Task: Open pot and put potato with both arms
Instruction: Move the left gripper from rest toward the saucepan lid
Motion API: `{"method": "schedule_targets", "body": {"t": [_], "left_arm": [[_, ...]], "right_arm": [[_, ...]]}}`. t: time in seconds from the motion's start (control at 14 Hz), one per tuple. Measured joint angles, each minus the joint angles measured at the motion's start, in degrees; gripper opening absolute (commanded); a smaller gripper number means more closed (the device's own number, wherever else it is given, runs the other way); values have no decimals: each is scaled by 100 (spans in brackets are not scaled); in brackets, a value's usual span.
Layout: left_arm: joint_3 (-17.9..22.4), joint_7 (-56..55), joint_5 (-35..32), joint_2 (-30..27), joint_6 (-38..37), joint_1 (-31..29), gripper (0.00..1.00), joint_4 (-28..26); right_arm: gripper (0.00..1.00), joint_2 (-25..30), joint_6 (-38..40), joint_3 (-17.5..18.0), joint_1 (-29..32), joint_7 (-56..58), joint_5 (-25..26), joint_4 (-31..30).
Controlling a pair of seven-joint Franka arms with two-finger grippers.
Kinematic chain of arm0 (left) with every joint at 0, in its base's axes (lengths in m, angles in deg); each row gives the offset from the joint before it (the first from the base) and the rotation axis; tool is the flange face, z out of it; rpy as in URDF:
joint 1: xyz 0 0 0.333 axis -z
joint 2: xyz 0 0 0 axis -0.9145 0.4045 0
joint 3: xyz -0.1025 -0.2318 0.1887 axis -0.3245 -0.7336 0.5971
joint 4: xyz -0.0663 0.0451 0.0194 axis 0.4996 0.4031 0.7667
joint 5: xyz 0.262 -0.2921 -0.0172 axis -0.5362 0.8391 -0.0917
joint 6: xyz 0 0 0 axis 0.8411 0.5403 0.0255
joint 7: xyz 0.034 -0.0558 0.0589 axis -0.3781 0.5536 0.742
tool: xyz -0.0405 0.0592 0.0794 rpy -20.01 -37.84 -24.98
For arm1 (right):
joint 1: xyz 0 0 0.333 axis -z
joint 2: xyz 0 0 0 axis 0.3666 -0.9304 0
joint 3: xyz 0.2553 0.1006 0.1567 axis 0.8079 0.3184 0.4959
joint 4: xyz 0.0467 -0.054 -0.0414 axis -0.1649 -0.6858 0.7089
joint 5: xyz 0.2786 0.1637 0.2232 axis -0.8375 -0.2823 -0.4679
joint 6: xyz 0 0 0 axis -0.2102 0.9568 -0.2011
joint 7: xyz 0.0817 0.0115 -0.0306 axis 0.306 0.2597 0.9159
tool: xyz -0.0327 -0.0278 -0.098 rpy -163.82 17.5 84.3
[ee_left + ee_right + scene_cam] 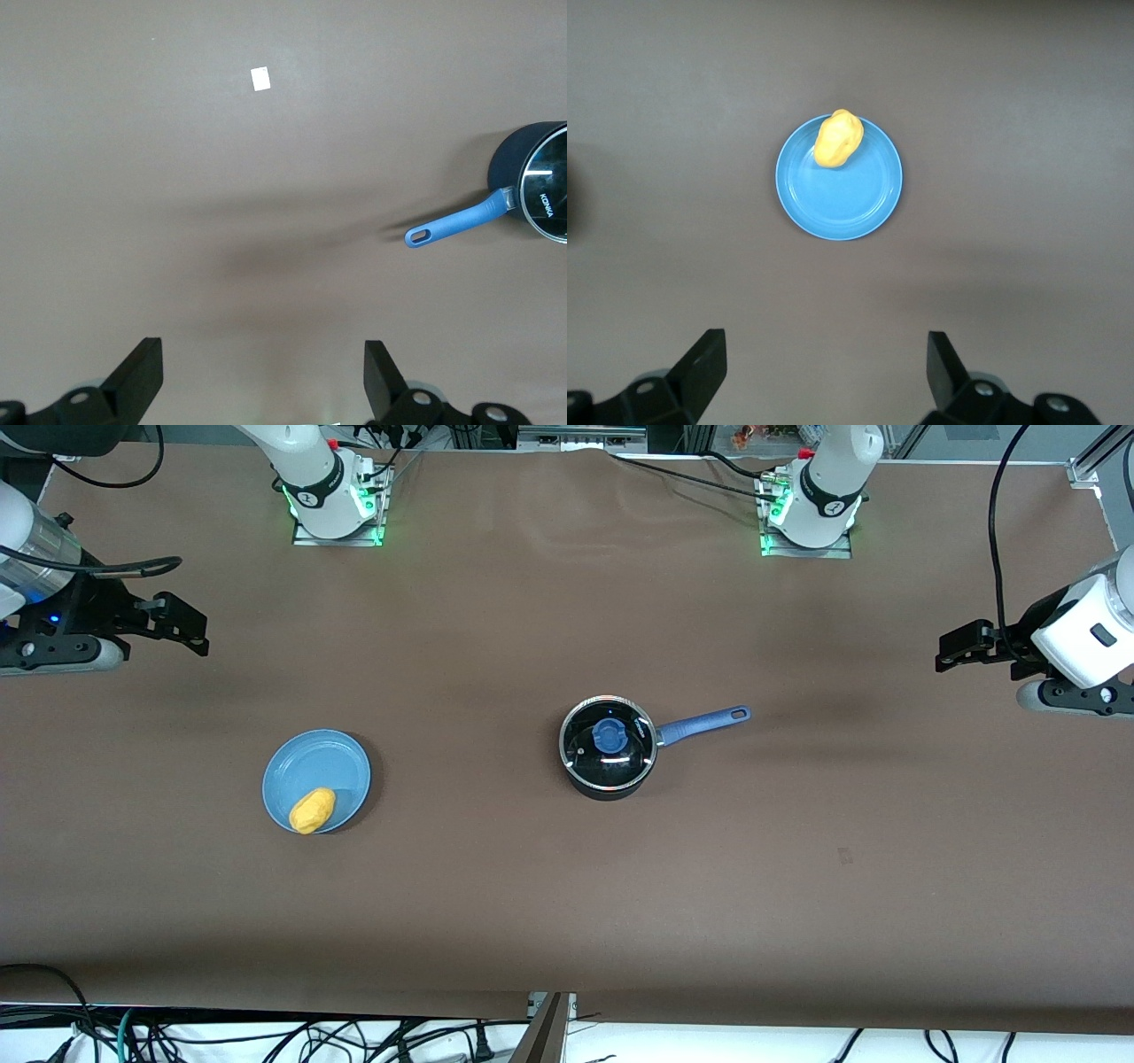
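The potato (312, 810) lies lowest in the front view, at lower left, on the near rim of a light-blue plate (323, 762). The pot (609, 747), lid on, sits at centre frame of the bench (567, 903), handle toward the left arm's end. Higher up, at each frame edge, the right pincer (182, 624) and left pincer (961, 646) hang wide open and empty, likely waiting to start.

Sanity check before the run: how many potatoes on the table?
1. The potato lies on the blue plate, at the rim nearer the front camera, toward the right arm's end. The lidded pot could hide more.
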Motion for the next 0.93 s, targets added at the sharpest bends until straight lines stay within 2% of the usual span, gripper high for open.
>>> {"method": "schedule_targets", "body": {"t": [0.64, 0.93], "left_arm": [[-79, -85, 5, 0, 0, 25, 100, 0], [-392, -971, 447, 72, 127, 139, 100, -39]], "right_arm": [[100, -170, -30, 6, 6, 0, -17, 198], [100, -209, -33, 1, 20, 0, -17, 210]]}}
